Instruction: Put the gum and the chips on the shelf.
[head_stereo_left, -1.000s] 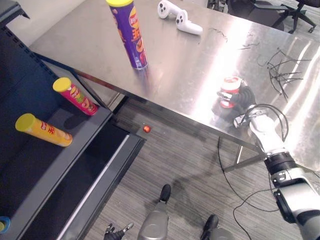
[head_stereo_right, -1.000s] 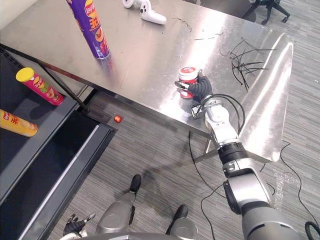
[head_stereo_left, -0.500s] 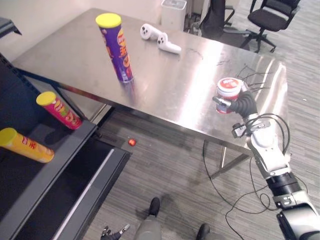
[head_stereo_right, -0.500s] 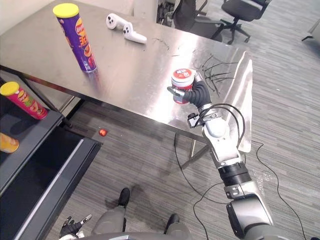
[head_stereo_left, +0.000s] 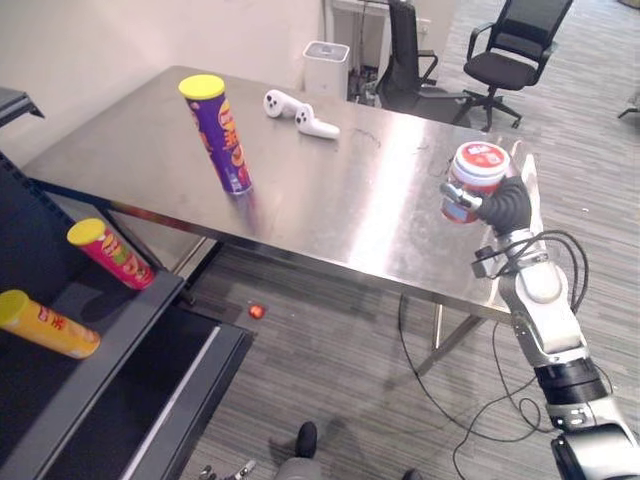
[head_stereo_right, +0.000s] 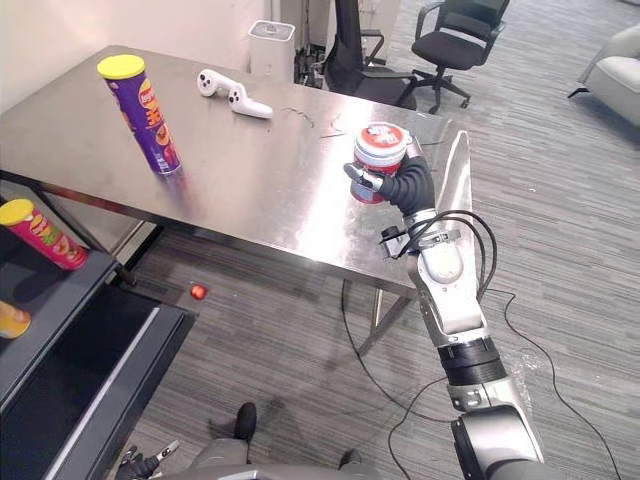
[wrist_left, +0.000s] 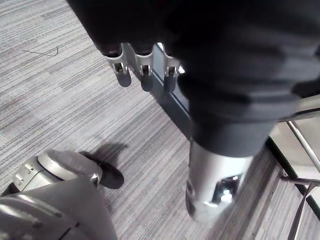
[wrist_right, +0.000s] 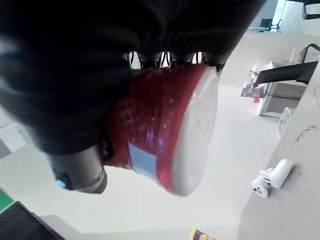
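Observation:
The gum (head_stereo_left: 478, 175) is a red canister with a white lid. My right hand (head_stereo_left: 503, 205) is shut on it and holds it upright in the air above the right end of the steel table (head_stereo_left: 340, 200); the right wrist view shows the gum (wrist_right: 165, 135) close up, with fingers curled over it. A purple chips can (head_stereo_left: 218, 135) with a yellow lid stands upright on the table's left part. The dark shelf (head_stereo_left: 120, 340) is at lower left. My left hand (wrist_left: 142, 75) hangs low over the floor, fingers relaxed and holding nothing.
A red chips can (head_stereo_left: 108, 253) and a yellow one (head_stereo_left: 48, 324) stand on the shelf. Two white controllers (head_stereo_left: 298, 112) lie at the table's far side. A small red ball (head_stereo_left: 257, 311) lies on the floor under the table edge. Office chairs (head_stereo_left: 510, 50) stand behind.
My right hand has lifted the gum off the table and up into the air. The camera has tilted up, so the whole scene has shifted.

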